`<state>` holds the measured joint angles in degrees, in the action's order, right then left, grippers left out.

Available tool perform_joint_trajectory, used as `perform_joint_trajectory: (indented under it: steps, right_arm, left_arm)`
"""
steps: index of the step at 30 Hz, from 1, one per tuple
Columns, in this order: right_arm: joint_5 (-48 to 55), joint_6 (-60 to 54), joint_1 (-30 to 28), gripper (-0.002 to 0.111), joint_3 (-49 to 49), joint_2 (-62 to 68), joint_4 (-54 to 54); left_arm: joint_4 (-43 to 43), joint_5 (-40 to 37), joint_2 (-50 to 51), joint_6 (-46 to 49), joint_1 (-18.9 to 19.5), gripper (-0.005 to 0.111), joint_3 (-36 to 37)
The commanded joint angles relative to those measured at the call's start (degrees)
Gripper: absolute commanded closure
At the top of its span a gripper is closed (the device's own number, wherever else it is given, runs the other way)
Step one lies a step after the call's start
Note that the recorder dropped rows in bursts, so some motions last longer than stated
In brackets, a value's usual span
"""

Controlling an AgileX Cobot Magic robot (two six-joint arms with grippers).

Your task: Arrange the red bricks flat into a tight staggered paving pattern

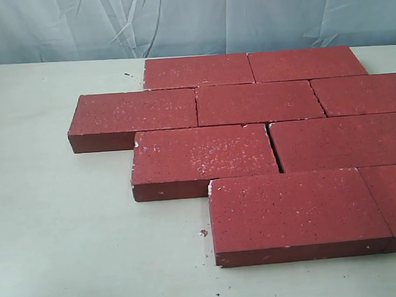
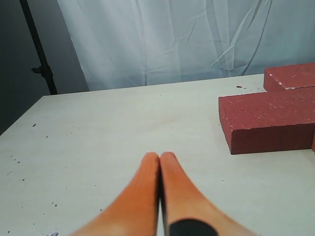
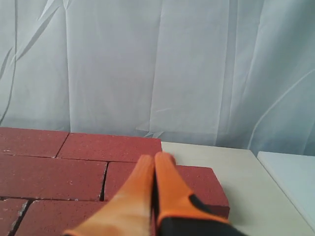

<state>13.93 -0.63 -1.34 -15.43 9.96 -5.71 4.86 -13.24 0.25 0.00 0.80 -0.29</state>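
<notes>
Several red bricks [image 1: 263, 102] lie flat on the pale table [image 1: 68, 232] in staggered rows, edges close together, with a thin gap beside one middle brick [image 1: 205, 153]. Neither gripper shows in the exterior view. In the left wrist view my left gripper [image 2: 160, 156] is shut and empty, its orange fingers [image 2: 142, 191] pressed together over bare table, apart from the nearest brick [image 2: 270, 120]. In the right wrist view my right gripper [image 3: 154, 159] is shut and empty, hovering over the end brick [image 3: 197, 182] of the paved rows.
A wrinkled white curtain [image 1: 189, 16] hangs behind the table. Small crumbs [image 1: 202, 233] lie on the tabletop in front of the bricks. A dark stand pole [image 2: 37, 46] rises at the table's far corner. The table's edge [image 3: 261, 172] runs just beyond the end brick.
</notes>
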Motion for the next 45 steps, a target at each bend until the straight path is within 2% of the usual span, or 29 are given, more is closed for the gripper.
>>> perform_joint_trajectory:
  steps: [1, 5, 12, 16, 45]
  right_arm:
    - [0.1, 0.6, -0.3, 0.109, 4.6, -4.5, 0.3]
    - [0.1, 0.6, -0.3, 0.109, 9.1, -10.0, 1.6]
    - [-0.6, 0.6, -0.3, 0.109, 15.4, -10.0, 3.4]
    - [3.7, 0.6, -0.3, 0.109, 15.4, -10.0, 3.5]
    - [3.6, 0.6, -0.3, 0.109, 15.4, -10.0, 3.6]
  left_arm:
    - [-0.1, 0.0, -0.3, 0.0, 0.2, 0.107, 0.3]
    - [-0.1, 0.0, -0.3, 0.0, 0.2, 0.107, 0.3]
    - [-0.1, 0.0, -0.3, 0.0, 0.2, 0.107, 0.3]
    - [-0.1, 0.0, -0.3, 0.0, 0.2, 0.107, 0.3]
    - [-0.1, 0.0, -0.3, 0.0, 0.2, 0.107, 0.3]
